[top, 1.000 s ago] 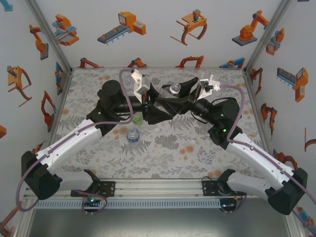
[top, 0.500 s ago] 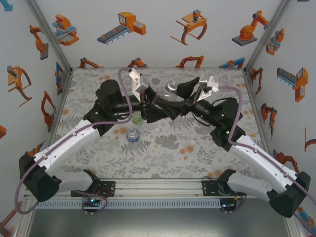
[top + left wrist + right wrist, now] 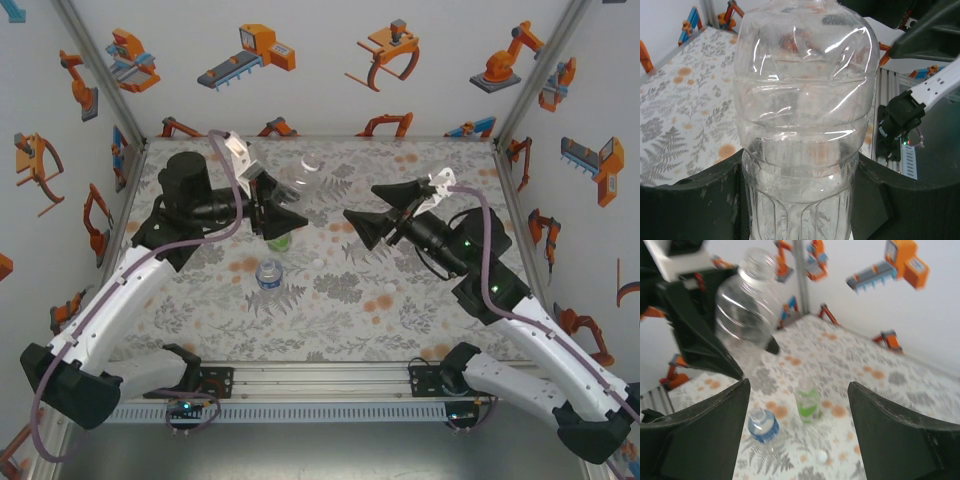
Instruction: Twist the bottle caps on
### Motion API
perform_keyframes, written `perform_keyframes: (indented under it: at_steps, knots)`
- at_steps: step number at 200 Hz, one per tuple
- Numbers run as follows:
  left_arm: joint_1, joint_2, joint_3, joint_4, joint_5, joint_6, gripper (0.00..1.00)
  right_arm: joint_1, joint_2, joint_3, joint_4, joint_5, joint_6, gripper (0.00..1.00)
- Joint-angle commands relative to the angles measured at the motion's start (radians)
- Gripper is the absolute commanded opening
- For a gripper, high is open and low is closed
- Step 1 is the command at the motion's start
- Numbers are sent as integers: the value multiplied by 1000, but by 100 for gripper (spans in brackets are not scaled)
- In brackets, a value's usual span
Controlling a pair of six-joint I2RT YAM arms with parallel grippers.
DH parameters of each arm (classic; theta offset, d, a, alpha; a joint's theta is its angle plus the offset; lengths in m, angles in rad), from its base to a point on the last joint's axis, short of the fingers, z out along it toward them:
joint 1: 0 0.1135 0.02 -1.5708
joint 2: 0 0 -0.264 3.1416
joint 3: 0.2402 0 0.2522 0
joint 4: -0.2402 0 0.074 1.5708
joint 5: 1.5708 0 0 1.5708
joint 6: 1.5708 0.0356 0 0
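the left pincer (image 3: 283, 203) is pinching a large clear bottle (image 3: 302, 176) around its lower body, holding it raised and tilted above the far part of the floral surface (image 3: 340, 330). in the right wrist view its threaded neck is bare, with no cap on it. the right pincer (image 3: 360, 200) is spread and holds nothing, hanging apart from that bottle with its tips pointing toward it. a small green-tinted bottle (image 3: 807, 400) and a shorter blue-label bottle (image 3: 762, 425) stand upright near each other on the surface below. 1 white bottle cap (image 3: 820, 456) lies loose on the surface near the green-tinted bottle.
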Motion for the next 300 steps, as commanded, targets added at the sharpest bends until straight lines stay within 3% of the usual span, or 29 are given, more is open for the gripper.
perform_keyframes:
  at_steps: [1,50,121,160,198,215,250,300]
  knots:
    - [57,-22,0,-58,104,73,0,5,17,26,-207,165,14,68]
    - [95,-52,-69,-78,142,199,0,5,135,52,-487,231,118,57]
    - [94,-90,-197,46,73,149,0,5,302,37,-756,278,326,54]
    - [92,-98,-213,74,83,125,0,5,339,-9,-783,259,380,54]
    - [92,-97,-211,74,84,118,0,5,319,-72,-711,227,423,66]
    - [93,-98,-211,80,99,114,0,5,259,-139,-660,288,506,69]
    - [94,-92,-211,80,107,114,0,-17,158,-232,-657,350,526,71]
    - [93,-87,-212,106,135,91,0,-152,304,-179,-685,126,439,69]
